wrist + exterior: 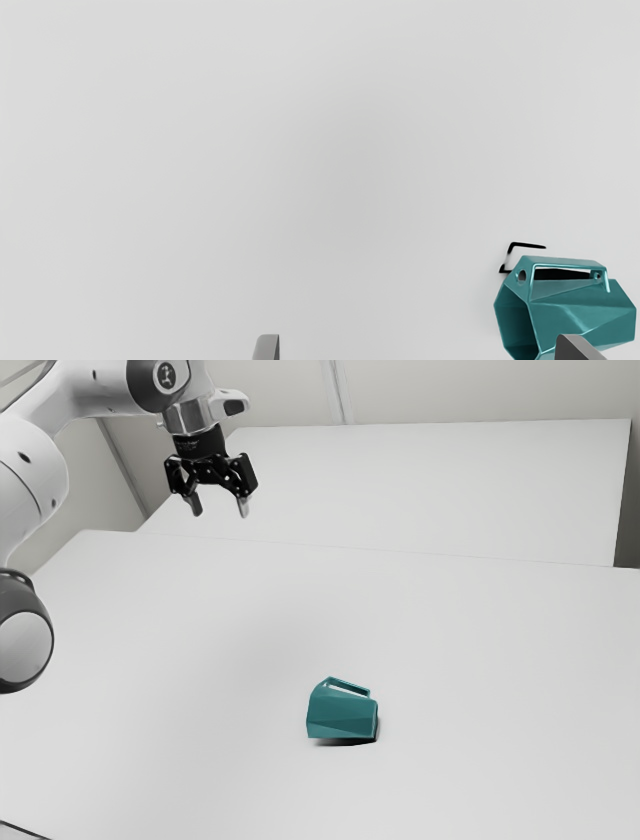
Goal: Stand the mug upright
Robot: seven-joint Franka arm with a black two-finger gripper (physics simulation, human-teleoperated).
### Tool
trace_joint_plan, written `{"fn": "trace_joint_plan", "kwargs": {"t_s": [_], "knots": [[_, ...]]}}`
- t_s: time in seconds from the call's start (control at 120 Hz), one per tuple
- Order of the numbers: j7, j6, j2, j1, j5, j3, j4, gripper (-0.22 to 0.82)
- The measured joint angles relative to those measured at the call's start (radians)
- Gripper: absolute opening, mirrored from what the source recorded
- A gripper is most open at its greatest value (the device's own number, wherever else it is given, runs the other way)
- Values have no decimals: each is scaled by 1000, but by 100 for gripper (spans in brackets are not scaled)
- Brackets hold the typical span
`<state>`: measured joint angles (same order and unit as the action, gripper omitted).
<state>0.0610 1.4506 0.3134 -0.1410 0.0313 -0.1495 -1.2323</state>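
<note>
Table: carrying the mug, offering a flat, bare-looking surface. If the arm is coming down too deep, the claw is probably striking this surface before it is closing on anything.

Arm: holding the claw high and well apart from the mug. A long approach is lying ahead; any sideways error is likely bringing a fingertip down on the mug and shoving it or rolling it.

Mug: lying on its side on the table, mouth facing the exterior view's left. Its faceted wall is tapering toward the base, so a grip there is risking a slip. If the turn is ending short of vertical, or letting go is coming early, the mug is tipping back over.

Handle: sticking out from the upper side of the body, its slot showing. It is perhaps catching a finger on the way in, and twisting the mug as the grip is tightening.

Claw: hanging over the table, pointing down, standing wide apart, gripping nothing and touching nothing. In the wrist view the mug is sitting off to one side, partly behind one finger, not centred between the two; that overlap is coming from the line of sight, not from contact.
</note>
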Motion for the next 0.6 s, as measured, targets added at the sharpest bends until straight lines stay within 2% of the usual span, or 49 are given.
{"fn": "trace_joint_plan", "kwargs": {"t_s": [0.267, 0.442, 0.6], "knots": [[2, 33, 10, -14, -18, 15, 5, 60], [0, 31, 24, -40, -5, 59, -9, 60], [-39, 66, -21, 4, 54, 75, -146, 60]]}}
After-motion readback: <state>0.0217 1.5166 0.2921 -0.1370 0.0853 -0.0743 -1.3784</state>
